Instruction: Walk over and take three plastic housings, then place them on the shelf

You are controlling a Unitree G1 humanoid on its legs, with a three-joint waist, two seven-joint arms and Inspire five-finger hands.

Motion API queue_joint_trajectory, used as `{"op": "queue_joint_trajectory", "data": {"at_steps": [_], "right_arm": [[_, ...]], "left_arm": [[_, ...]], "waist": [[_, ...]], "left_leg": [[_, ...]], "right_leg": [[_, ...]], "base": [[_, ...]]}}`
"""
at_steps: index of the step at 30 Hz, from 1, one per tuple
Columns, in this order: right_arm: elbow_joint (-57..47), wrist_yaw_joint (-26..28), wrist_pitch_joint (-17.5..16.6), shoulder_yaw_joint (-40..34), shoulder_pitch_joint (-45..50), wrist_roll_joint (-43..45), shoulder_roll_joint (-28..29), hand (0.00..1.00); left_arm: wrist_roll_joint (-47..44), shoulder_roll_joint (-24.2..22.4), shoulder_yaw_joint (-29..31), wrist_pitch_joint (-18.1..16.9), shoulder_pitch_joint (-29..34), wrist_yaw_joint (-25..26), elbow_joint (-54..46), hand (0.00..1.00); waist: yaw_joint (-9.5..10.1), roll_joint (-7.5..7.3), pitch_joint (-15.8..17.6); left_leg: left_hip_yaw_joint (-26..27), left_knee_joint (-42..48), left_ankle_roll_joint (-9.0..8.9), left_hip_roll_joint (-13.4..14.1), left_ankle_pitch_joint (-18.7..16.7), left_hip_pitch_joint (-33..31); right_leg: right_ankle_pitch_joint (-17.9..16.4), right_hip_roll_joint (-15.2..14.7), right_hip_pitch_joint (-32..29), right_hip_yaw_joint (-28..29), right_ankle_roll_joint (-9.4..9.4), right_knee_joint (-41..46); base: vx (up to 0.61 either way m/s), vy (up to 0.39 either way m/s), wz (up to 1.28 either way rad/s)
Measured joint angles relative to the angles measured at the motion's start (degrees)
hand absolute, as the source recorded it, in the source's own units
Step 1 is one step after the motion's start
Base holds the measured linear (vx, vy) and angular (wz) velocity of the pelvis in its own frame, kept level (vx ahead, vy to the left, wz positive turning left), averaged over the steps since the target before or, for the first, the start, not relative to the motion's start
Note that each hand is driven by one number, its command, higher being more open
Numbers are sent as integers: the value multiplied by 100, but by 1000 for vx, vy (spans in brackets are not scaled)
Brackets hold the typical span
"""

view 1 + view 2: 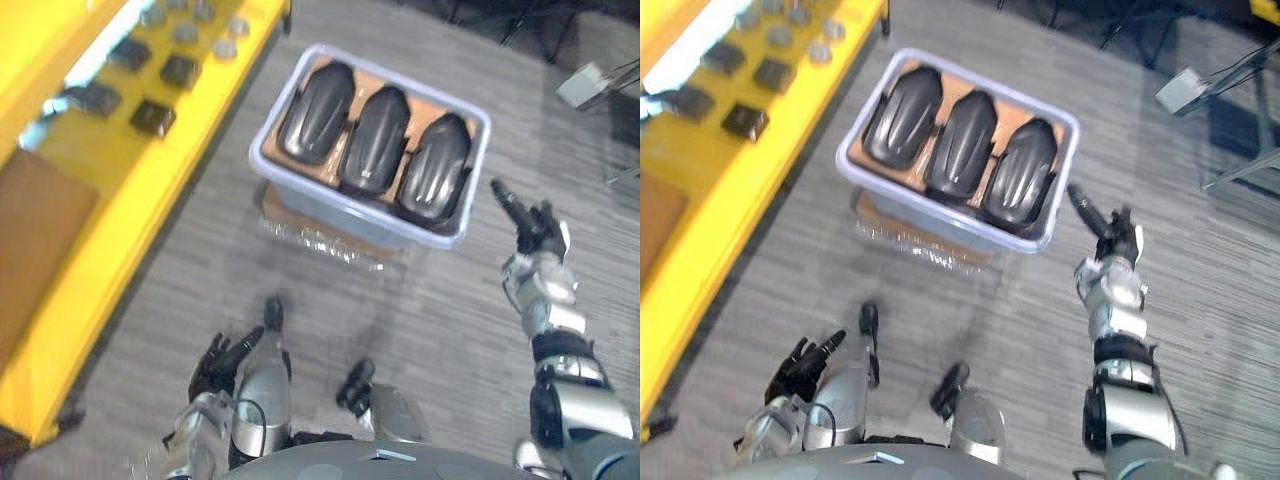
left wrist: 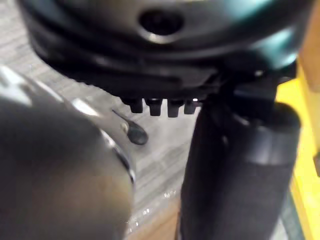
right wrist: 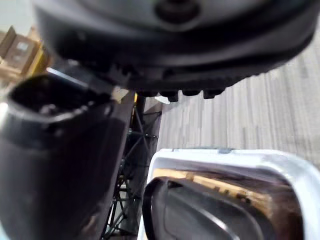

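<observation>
Yellow shelf [image 1: 150, 190] runs along left of the bin [image 1: 340, 212]. Left hand [image 1: 222, 362] hangs well short of the bin, fingers loose, holding nothing. Three black housings [image 1: 374, 140] lie side by side inside the bin, which sits on a plastic-wrapped cardboard box. Right hand [image 1: 535, 228] is just right of the bin, fingers straight, touching nothing.
</observation>
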Motion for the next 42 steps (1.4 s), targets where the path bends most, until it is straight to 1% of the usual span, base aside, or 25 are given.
{"op": "queue_joint_trajectory", "data": {"at_steps": [1, 4, 5, 6, 8, 9, 12, 13, 14, 16, 18, 20, 21, 23, 25, 27, 28, 31, 32, 34, 37, 38, 42], "right_arm": [[190, -7, -56, 99, -239, -12, -179, 100], [709, -12, -69, 408, -760, -92, -579, 100], [897, -12, -68, 470, -856, -112, -689, 100], [1186, -15, -60, 520, -1005, -115, -783, 100], [1527, -18, -43, 621, -1173, -115, -924, 100], [1732, -30, -13, 638, -1278, -125, -1024, 100], [2126, -237, 214, 706, -1500, -251, -1336, 100], [2197, -250, 219, 723, -1520, -291, -1406, 100], [2284, -293, 270, 737, -1581, -320, -1524, 100], [2504, -432, 483, 769, -1863, -328, -1837, 100], [2552, -512, 609, 855, -2003, -330, -2020, 100], [2680, -521, 712, 868, -2123, -336, -2117, 100], [2727, -520, 832, 996, -2146, -352, -2235, 100], [2733, -516, 902, 1096, -2166, -367, -2319, 100], [2753, -451, 976, 1229, -2275, -572, -2350, 100], [2752, -370, 980, 1316, -2329, -573, -2350, 100], [2752, -343, 980, 1353, -2330, -580, -2352, 100], [2748, -326, 982, 1539, -2340, -655, -2357, 100], [2728, -304, 997, 1613, -2355, -798, -2403, 100], [2692, -239, 1014, 1738, -2390, -805, -2535, 100], [2647, -211, 1045, 1834, -2515, -814, -2598, 100], [2644, -187, 1046, 1916, -2546, -839, -2598, 0], [2597, -71, 1054, 1978, -2560, -1242, -2599, 0]], "left_arm": [[-15, 21, -2, 3, 9, -4, 45, 100], [-84, 24, -69, -6, 5, -88, 100, 100], [-87, 31, -121, -21, -19, -135, 135, 100], [-133, 32, -136, -44, -23, -197, 146, 100], [-260, 25, -178, -137, -55, -307, 203, 100], [-276, 31, -196, -155, -115, -386, 229, 100], [-466, 30, -342, -172, -233, -430, 367, 100], [-481, 31, -354, -193, -233, -443, 367, 100], [-491, 28, -390, -240, -239, -482, 368, 100], [-610, 26, -457, -253, -268, -572, 369, 100], [-715, 27, -573, -253, -282, -627, 381, 100], [-768, 26, -620, -253, -341, -669, 436, 100], [-887, 29, -667, -253, -394, -721, 435, 100], [-932, 7, -704, -253, -395, -802, 434, 100], [-1022, 6, -778, -255, -395, -891, 431, 100], [-1119, 5, -787, -252, -394, -957, 427, 100], [-1123, 3, -787, -253, -395, -1013, 423, 100], [-1123, 3, -787, -255, -394, -1111, 418, 100], [-1122, 3, -787, -255, -395, -1158, 415, 100], [-1118, 2, -784, -250, -388, -1218, 426, 100], [-1117, 6, -779, -253, -373, -1283, 435, 100], [-1116, 6, -776, -254, -363, -1300, 433, 100], [-1115, 6, -775, -257, -358, -1388, 431, 100]], "waist": [[7, 21, 29], [74, 119, 99], [118, 158, 125], [136, 200, 148], [146, 267, 178], [178, 301, 190], [254, 435, 247], [277, 459, 253], [287, 503, 276], [295, 629, 290], [307, 705, 303], [334, 776, 316], [397, 850, 317], [434, 918, 326], [462, 972, 330], [477, 987, 331], [506, 1020, 345], [578, 1050, 342], [597, 1076, 342], [622, 1115, 342], [647, 1118, 344], [662, 1119, 343], [703, 1119, 343]], "left_leg": [[-42, 46, 42, -56, -4, -123], [-112, 274, 124, -124, -80, -416], [-140, 390, 105, -129, -150, -507], [-191, 568, 150, -132, -208, -641], [-287, 828, 161, -125, -295, -874], [-324, 960, 155, -112, -334, -1018], [-409, 1194, 172, -109, -379, -1265], [-420, 1227, 168, -105, -387, -1318], [-449, 1276, 167, -102, -387, -1399], [-489, 1386, 161, -112, -375, -1659], [-501, 1483, 162, -115, -376, -1818], [-526, 1568, 164, -122, -373, -1917], [-543, 1633, 159, -121, -376, -2015], [-574, 1709, 157, -124, -373, -2129], [-626, 1709, 158, -118, -324, -2298], [-658, 1726, 135, -128, -274, -2413], [-706, 1801, 127, -128, -268, -2481], [-761, 1909, 128, -117, -271, -2607], [-815, 1920, 124, -117, -270, -2685], [-877, 1929, 97, -120, -254, -2775], [-907, 1947, 80, -120, -235, -2841], [-913, 1949, 75, -117, -232, -2838], [-927, 1954, 71, -119, -229, -2838]], "right_leg": [[-3, -71, -106, -12, -2, 73], [-4, -162, -305, -11, -1, 184], [-6, -173, -339, -15, -2, 210], [-35, -187, -392, -13, -36, 278], [-102, -194, -503, -15, -75, 405], [-157, -214, -617, -21, -55, 527], [-300, -282, -835, -24, -99, 833], [-326, -289, -886, -19, -102, 882], [-364, -301, -967, -22, -104, 969], [-465, -386, -1269, -15, -133, 1254], [-546, -449, -1462, 6, -136, 1458], [-621, -501, -1589, 22, -163, 1651], [-700, -545, -1707, 29, -160, 1815], [-773, -587, -1828, 26, -185, 1980], [-847, -614, -2054, 15, -241, 2168], [-924, -656, -2195, 9, -244, 2321], [-959, -670, -2234, -16, -263, 2416], [-1042, -684, -2340, -34, -307, 2566], [-1081, -683, -2393, -78, -334, 2619], [-1136, -692, -2452, -135, -344, 2683], [-1171, -707, -2522, -147, -388, 2771], [-1187, -706, -2521, -148, -387, 2787], [-1206, -702, -2515, -161, -394, 2807]], "base": [[2, 34, 18], [7, 34, 12], [-6, 20, 13], [-18, 13, 17], [-37, 6, 19], [-60, -2, 13], [-77, -15, 8], [-61, -15, 5], [-81, -20, 8], [-85, -21, 8], [-53, -22, 3], [-59, -46, 5], [-41, -44, 5], [-46, -60, 7], [-44, -73, 7], [-26, -68, 9], [-15, -69, 12], [-8, -67, 8], [-5, -58, 11], [0, -61, 13], [9, -42, 5], [18, -39, 2], [16, -18, 1]]}}
